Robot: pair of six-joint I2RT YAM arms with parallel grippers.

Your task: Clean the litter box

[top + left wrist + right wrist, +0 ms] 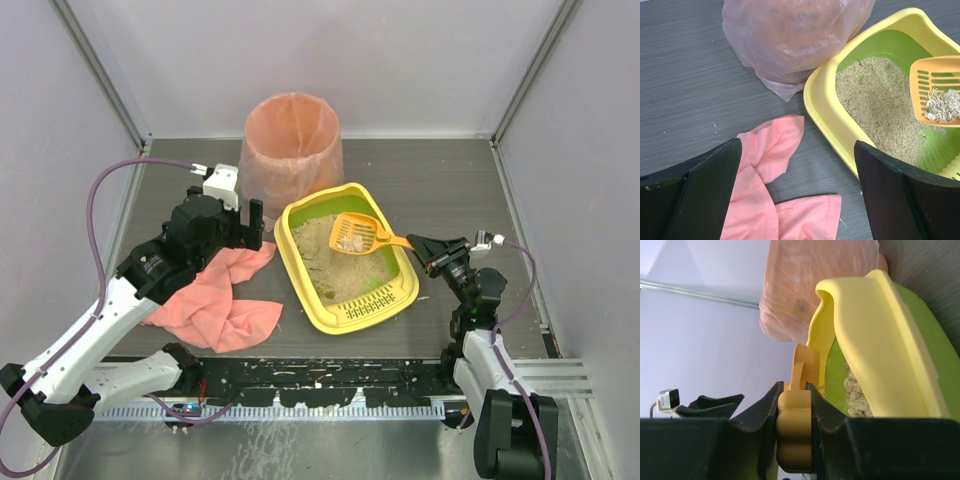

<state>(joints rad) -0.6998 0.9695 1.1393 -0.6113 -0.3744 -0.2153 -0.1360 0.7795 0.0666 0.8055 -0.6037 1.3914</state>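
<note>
Pinches the orange scoop's (352, 234) handle between the right gripper's (794, 388) fingers, its clumped load above the litter box (287, 245) at the table's (450, 170) middle, just in front of the pink-lined bin (292, 140). Hovers the left gripper (797, 150), fingers spread wide, over the pink cloth (215, 300) beside the box.

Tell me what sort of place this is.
Likely a robot test cell, not a home: pale panel walls box in a grey wood-grain table, with a yellow plastic litter tray staged on it.
</note>
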